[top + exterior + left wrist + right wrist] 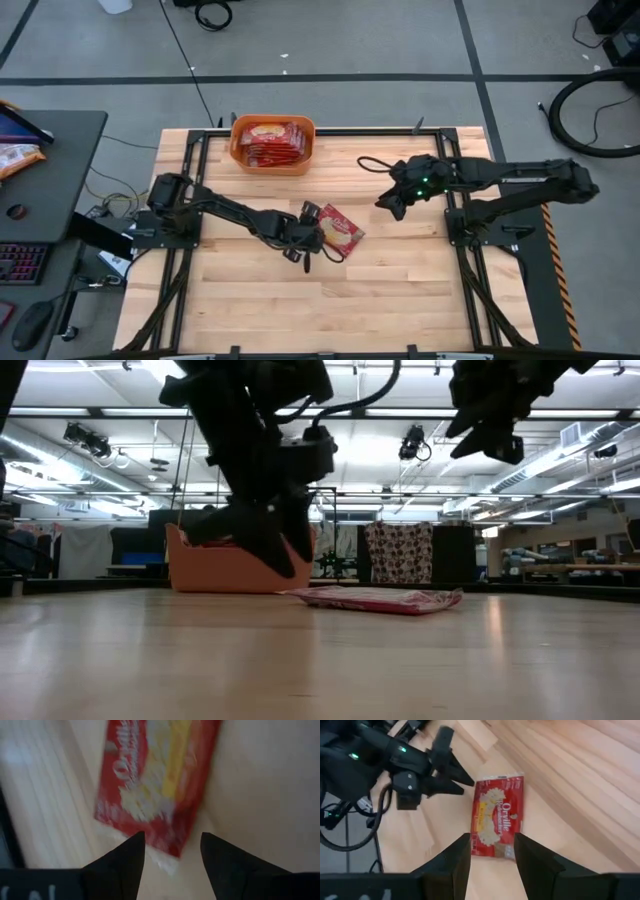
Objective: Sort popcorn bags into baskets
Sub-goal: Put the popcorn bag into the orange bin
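popcorn bag [341,230] flat beside open left hand [309,237]

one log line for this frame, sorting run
stage: approach | left claw: open, at popcorn bag lying flat mid-table, not gripped | right claw: open, raised, empty | basket: holds bags

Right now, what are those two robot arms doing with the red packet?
They're sorting popcorn bags into the orange basket, which already holds several. One bag lies flat on the table. The left tool sits low beside it, fingers apart, not holding it. The right tool hangs above the table, open and empty, off to the bag's other side.
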